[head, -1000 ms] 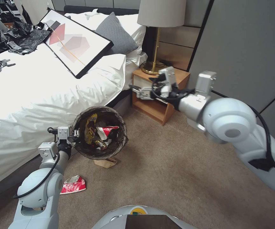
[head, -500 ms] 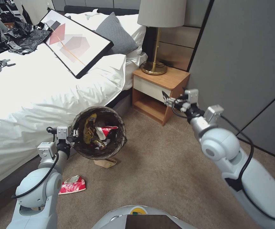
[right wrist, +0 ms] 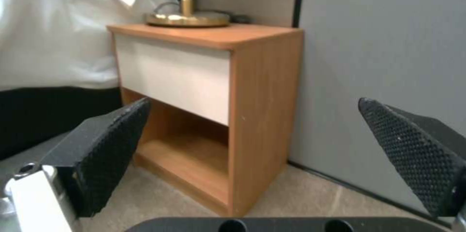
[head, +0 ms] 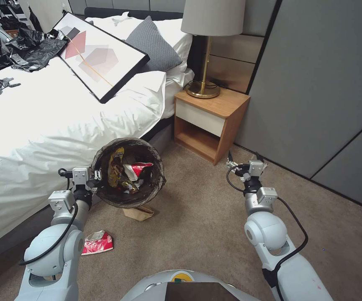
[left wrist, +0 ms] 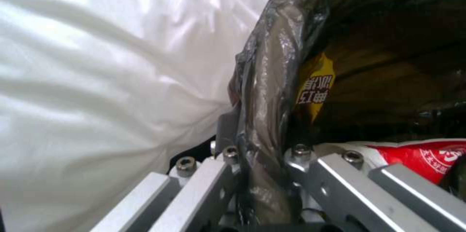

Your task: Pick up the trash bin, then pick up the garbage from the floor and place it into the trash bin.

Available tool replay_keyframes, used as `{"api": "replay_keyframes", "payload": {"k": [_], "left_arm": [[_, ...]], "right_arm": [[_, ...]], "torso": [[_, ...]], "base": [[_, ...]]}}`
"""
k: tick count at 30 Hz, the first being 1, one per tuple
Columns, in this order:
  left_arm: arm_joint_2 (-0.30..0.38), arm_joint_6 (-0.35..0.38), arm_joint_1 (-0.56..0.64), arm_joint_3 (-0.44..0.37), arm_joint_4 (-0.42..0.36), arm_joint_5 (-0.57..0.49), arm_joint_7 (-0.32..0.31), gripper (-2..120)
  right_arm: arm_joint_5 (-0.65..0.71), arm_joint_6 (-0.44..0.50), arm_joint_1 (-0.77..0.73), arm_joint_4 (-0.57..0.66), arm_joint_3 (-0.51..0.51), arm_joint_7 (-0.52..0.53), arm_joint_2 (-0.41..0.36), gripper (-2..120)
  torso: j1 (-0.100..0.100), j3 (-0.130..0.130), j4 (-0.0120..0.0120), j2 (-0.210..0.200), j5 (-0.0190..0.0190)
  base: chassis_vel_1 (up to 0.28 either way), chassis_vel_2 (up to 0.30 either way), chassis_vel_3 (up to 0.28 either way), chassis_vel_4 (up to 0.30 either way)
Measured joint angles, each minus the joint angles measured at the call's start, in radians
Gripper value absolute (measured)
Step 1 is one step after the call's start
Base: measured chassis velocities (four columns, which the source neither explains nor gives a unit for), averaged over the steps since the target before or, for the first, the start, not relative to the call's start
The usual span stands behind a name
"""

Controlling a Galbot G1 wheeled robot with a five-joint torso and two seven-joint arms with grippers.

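Right arm has dropped from above the nightstand to about nightstand height; right gripper (head: pixel 247 164) now hangs near the nightstand (head: pixel 210 121) corner, jaws wide apart and empty, black pads (right wrist: pixel 109 148) spread with the nightstand between them in the wrist view. Bin (head: pixel 127 172) has shifted only slightly. Left gripper (head: pixel 93 175) clamps the bin's bagged rim, fingers (left wrist: pixel 311 173) closed on the dark liner, bin held tilted off the floor beside the bed (head: pixel 42 125). Inside: yellow wrapper (head: pixel 116 165), red wrapper (head: pixel 138 168). On the floor: red wrapper (head: pixel 98 242) by the left arm, brown paper bag (head: pixel 138 213) below the bin.
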Motion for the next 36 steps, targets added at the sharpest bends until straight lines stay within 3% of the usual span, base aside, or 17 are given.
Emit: {"api": "replay_keyframes", "payload": {"k": [9,36], "left_arm": [[-0.004,0.023,-0.005,0.013,0.003,-0.009,-0.025,0],[0.004,0.049,-0.003,0.001,-0.003,-0.028,-0.026,0]], "right_arm": [[-0.037,-0.005,0.012,-0.019,0.002,-0.004,0.033,100],[-0.011,-0.019,0.026,-0.041,-0.022,-0.009,-0.009,100]], "torso": [[0.000,0.000,0.0000,0.000,0.0000],[0.000,0.000,0.0000,0.000,0.0002]], "base": [[0.000,0.000,0.000,0.000],[0.025,0.021,0.025,0.022]]}}
